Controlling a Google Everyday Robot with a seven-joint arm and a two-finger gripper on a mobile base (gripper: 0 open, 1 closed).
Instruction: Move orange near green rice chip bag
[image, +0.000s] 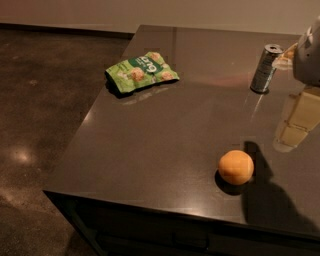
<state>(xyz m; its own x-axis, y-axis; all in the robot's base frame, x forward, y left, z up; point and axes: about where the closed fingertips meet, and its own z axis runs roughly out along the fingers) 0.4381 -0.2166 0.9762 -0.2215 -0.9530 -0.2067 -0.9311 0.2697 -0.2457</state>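
The orange (235, 167) lies on the table (150, 150). From the can (265, 68) it is toward the front edge and a little to the left, well apart from the can. The gripper (289, 135) hangs at the right side of the view, just in front of the can and to its right, above the table surface. It is open. It seems to hold nothing, because the orange rests alone on the table and is apart from it.

The relation that matters for the coming move is this: from the gripper, the orange lies to the left and toward the front edge, near but not touching. The orange is round and has no long axis, so I think any angle of approach will serve.

The bag (141, 73) lies flat far to the left of the can, at about the same depth on the table. Its long side runs roughly left to right, a little tilted. The orange and the bag are well apart, so I judge that the task is hardly begun and the step in hand is the reach for the orange.

One risk is that a touch from the side may roll the orange toward the front edge, which is close to it.
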